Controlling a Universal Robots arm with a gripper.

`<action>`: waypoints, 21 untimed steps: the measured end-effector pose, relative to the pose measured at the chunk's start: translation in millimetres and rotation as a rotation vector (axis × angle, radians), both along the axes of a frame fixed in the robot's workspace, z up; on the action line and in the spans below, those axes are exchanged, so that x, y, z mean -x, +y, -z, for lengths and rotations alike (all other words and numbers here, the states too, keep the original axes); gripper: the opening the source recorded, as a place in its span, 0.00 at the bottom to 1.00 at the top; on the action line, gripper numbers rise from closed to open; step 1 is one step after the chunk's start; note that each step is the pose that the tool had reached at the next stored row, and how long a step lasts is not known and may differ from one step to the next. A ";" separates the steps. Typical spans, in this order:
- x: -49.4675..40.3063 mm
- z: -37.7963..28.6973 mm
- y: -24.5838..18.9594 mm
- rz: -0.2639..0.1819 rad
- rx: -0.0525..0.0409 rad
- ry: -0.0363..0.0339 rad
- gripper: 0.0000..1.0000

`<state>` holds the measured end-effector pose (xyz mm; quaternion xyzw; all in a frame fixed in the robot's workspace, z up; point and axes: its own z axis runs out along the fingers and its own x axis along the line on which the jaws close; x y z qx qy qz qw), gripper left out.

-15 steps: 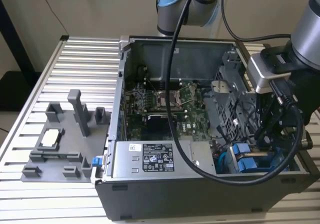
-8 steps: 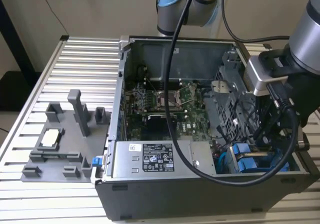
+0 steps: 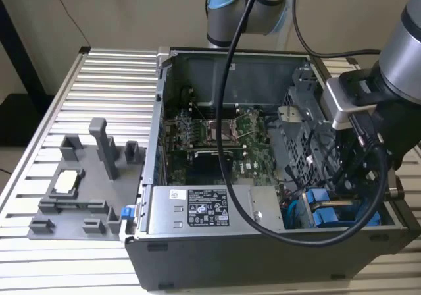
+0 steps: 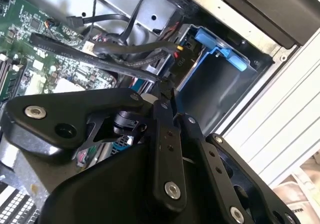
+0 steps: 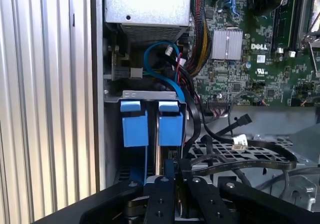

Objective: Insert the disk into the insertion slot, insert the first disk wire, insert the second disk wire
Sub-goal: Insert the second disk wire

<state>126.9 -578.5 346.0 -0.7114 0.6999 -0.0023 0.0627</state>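
Observation:
The disk, in its blue carrier with two tabs, stands in the grey sheet-metal insertion slot at the case's near right corner; it shows too in the exterior view. My gripper hangs just beside the carrier, at about the level of the case's open top. In the second wrist view its fingers meet at one tip, seemingly pinching the end of a flat black disk wire. That wire trails away over the case floor. A plug with red and yellow leads lies close to the fingertips.
The silver power-supply box lies along the case's front wall, the motherboard behind it. A perforated metal cage stands next to the arm. A blue cable loops beside the slot. A grey fixture tray rests on the slatted table.

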 end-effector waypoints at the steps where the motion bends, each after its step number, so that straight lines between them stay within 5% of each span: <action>1: -0.5 0.6 0.0 0.001 -0.0003 0.0000 0.16; 21: -0.9 7.9 0.1 0.017 -0.0045 -0.0012 0.16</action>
